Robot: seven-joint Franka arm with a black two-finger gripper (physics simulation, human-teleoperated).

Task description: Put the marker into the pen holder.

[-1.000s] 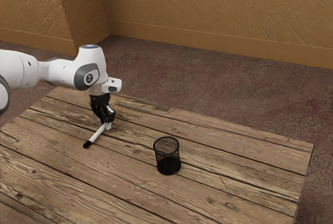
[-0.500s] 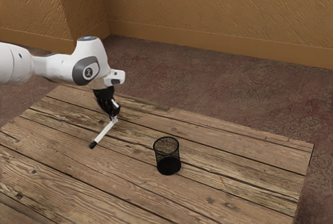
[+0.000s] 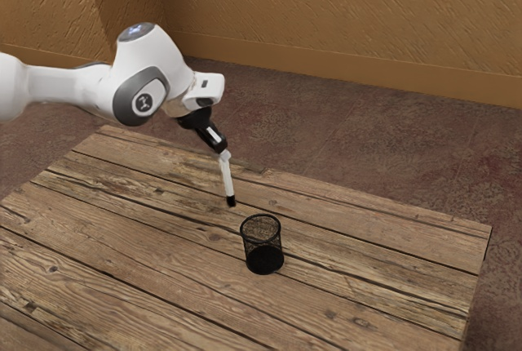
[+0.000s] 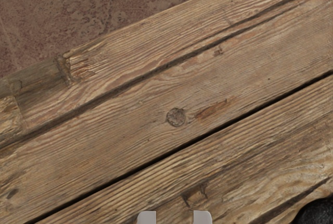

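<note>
Exterior view has the tan wall (image 3: pixel 342 16) across the back, so that's my farthest thing, with the dark reddish-brown floor (image 3: pixel 351 143) running below it. Next down is the table (image 3: pixel 383 261), rough old planks with dark gaps between them; the wrist view has those planks too, plus a round knot (image 4: pixel 176 116) in one of them. Then there's my arm (image 3: pixel 147 82), white with grey bits, reaching in from the exterior view's left. On the end of it is my black gripper (image 3: pixel 224 152), tilted and pointing down toward the exterior view's right, up over the wood.

Pen holder (image 3: pixel 263 261) is a black mesh cup, standing upright on the planks, nothing in it that I can see. As for the marker (image 3: pixel 227 178), it's white with a black end, and my fingers have it pinched by the upper end. It hangs close to upright with a slight lean, black end down. That black end is near the pen holder's rim, over on the exterior view's left, outside the cup.
</note>
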